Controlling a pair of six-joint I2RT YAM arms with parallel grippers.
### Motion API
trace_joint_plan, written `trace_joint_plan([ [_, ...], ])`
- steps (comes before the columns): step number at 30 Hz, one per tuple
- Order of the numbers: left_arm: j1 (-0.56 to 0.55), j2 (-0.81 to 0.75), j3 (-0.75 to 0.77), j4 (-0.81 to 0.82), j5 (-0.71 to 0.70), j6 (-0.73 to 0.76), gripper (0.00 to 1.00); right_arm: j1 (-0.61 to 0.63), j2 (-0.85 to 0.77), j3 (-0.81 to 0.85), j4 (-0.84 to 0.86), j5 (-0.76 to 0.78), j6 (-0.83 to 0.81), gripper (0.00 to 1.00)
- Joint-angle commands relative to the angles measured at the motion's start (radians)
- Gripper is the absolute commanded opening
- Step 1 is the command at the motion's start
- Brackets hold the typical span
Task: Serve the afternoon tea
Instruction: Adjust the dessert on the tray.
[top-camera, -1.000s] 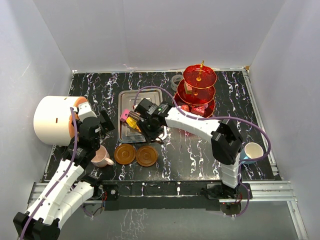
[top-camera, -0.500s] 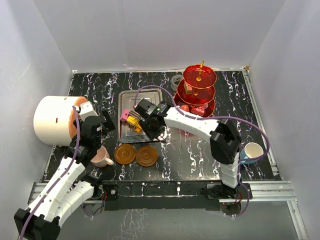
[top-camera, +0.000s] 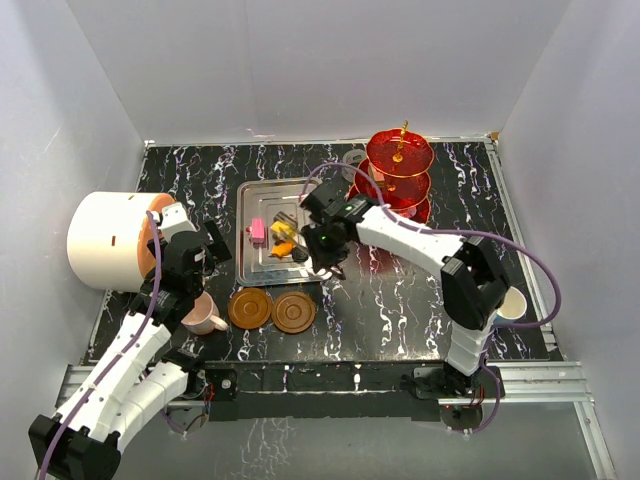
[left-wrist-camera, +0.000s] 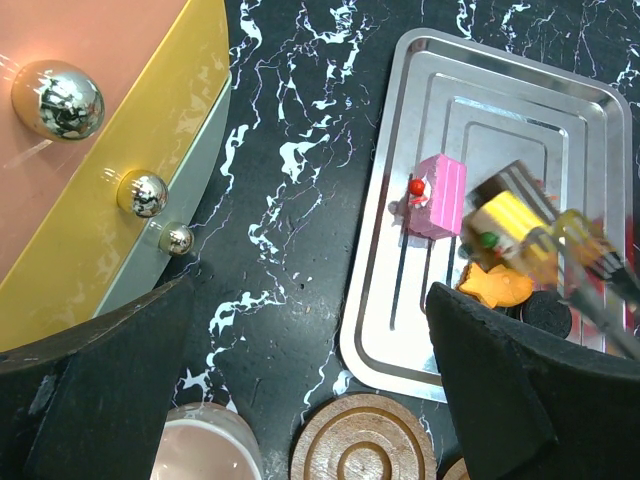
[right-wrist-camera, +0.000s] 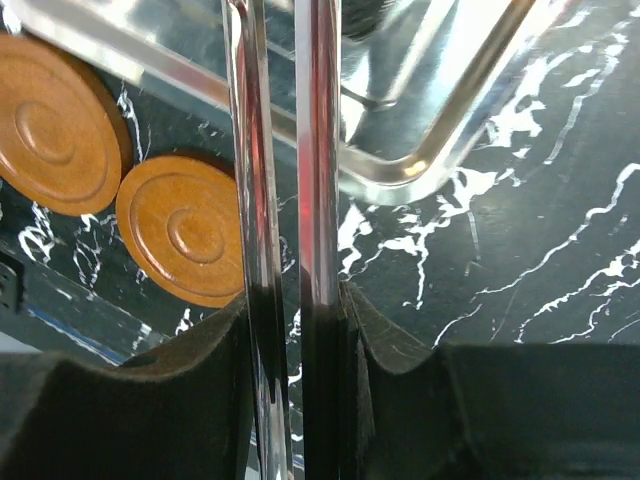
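Hovering over the white-walled marbled table, left end effector gapes, right end effector clamps tongs.

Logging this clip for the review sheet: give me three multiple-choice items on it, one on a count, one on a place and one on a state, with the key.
1. How many brown saucers lie just in front of the steel tray?
A one
B two
C four

2. Where is the pink sweet?
A on a saucer
B on the steel tray
C lifted in mid-air

3. The right tool is:
A wide open and empty
B shut on a saucer
C shut on metal tongs

Key:
1 B, the top view shows two brown discs side by side.
2 B, the left wrist view shows it lying flat on the tray.
3 C, the right wrist view shows both tong blades pressed between its pads.
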Motion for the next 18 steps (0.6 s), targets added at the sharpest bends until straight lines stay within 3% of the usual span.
trace_joint_plan([
  [1, -0.002, -0.005, 0.009, -0.003, -0.008, 0.004, 0.99, -0.111, -0.093, -0.078, 0.154, -0.142, 0.066, 0.24],
  [6, -0.003, -0.001, 0.009, -0.001, -0.006, 0.005, 0.99, -0.167, -0.125, -0.100, 0.141, -0.149, 0.071, 0.25],
  [18, -0.003, 0.004, 0.013, -0.003, -0.004, 0.007, 0.99, -0.151, -0.120, 0.037, 0.074, -0.119, -0.008, 0.33],
])
